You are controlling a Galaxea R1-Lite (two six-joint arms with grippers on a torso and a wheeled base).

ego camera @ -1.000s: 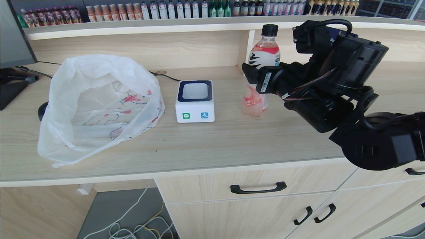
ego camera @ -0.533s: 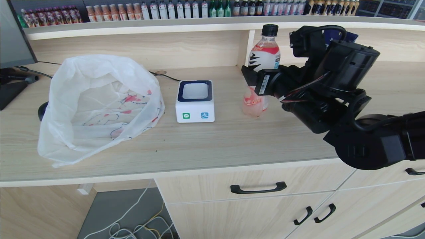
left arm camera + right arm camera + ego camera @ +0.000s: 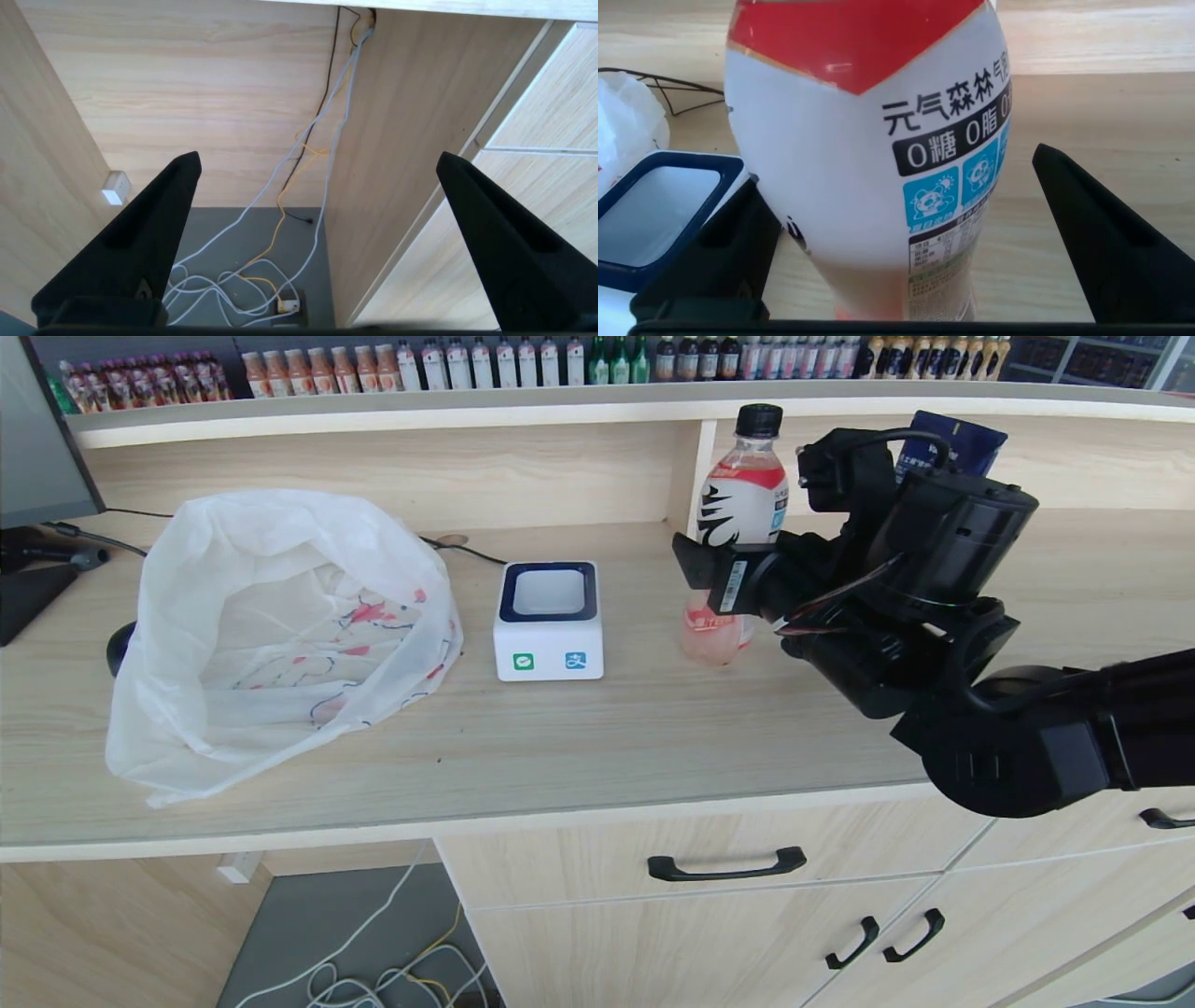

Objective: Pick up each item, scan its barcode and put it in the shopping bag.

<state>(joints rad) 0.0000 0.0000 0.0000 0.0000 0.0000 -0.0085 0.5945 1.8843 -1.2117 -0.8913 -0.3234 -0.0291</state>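
Right wrist view: right tool spread, one black finger on each side of the clear plastic drink bottle with pink liquid and a red-and-white label. One finger sits close against the bottle's side; the other stands apart from it, light wood showing in the gap. No squeeze seen.

Head view: right tool at the bottle's mid-height, arm coming in from the right. Bottle upright, black cap on, base on the light wooden bench, towards the back right.

Just left of the bottle, apart from it: white box scanner with a dark blue rim around its top window, two small coloured marks on its front. Its blue rim corner also shows past the bottle in the right wrist view.

Further left, near the scanner: white thin plastic shopping bag, mouth open and slumped, red and blue print inside.

Behind the right arm, a dark blue packet stands on the bench.

Left wrist view: left tool spread wide, holding nothing, low beside the cabinet side, over loose white and yellow cables on a grey floor.
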